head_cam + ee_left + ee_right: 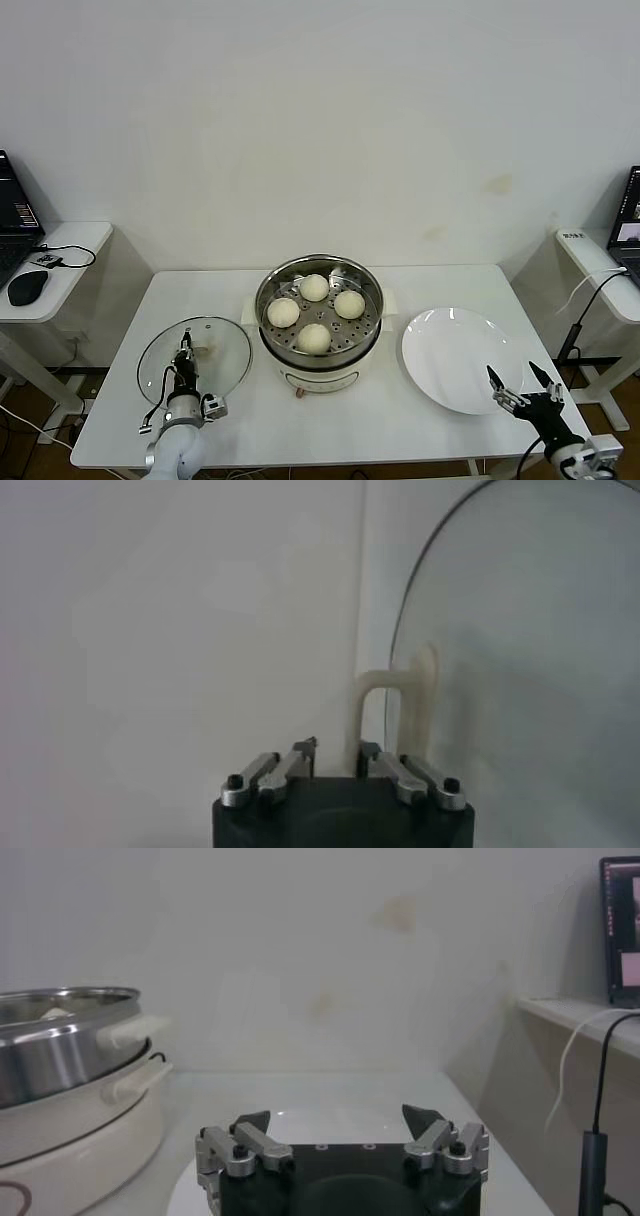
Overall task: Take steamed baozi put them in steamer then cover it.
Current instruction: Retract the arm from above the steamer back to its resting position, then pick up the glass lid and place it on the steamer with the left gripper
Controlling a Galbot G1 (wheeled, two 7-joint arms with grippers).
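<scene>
From the head camera, the steamer [319, 318] stands mid-table with four baozi [314, 338] on its perforated tray. The cover [195, 360] lies flat on the table to the robot's left of the pot. The left gripper [184, 352] is down over the cover, at its handle. A white plate [462, 358] lies on the other side of the pot, and the right gripper [521, 384] hangs at its near edge with fingers spread wide, holding nothing.

In the left wrist view, the left gripper [338, 750] is pinched nearly shut at the base of the cover's cream bar handle [393, 715], the glass [520, 660] beyond.

In the right wrist view, the right gripper [337, 1118] gapes over the plate [330, 1116], steamer [70, 1063] alongside. No writing is readable anywhere.
</scene>
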